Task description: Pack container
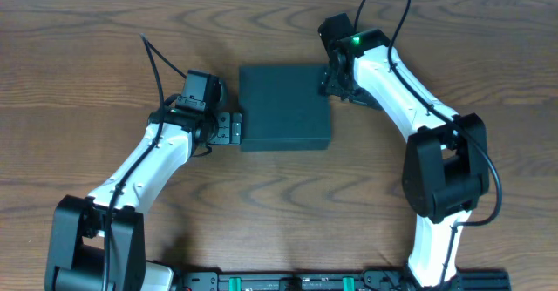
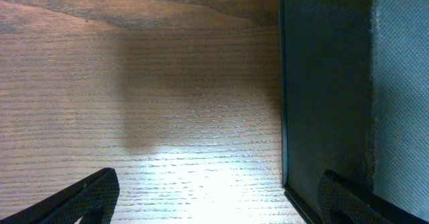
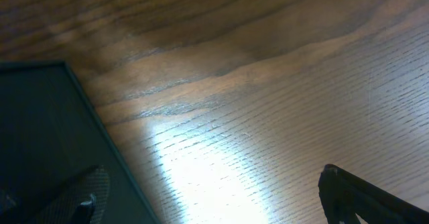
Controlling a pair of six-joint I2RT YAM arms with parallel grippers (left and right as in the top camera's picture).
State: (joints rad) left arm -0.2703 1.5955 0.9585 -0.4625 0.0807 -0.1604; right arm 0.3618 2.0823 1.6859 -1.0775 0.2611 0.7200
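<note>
The container [image 1: 285,108] is a dark teal-black square box lying shut in the middle of the table. My left gripper [image 1: 230,128] is open at its left edge near the front corner; in the left wrist view [image 2: 218,197] one finger is over the box side [image 2: 325,83] and the other over bare wood. My right gripper [image 1: 334,80] is open at the box's right edge near the back corner; in the right wrist view [image 3: 208,194] one finger is over the box [image 3: 47,137], the other over the table.
The wooden table [image 1: 87,82] surrounds the box. Black cables run from both arms over the table's back part. The arm bases stand at the front edge.
</note>
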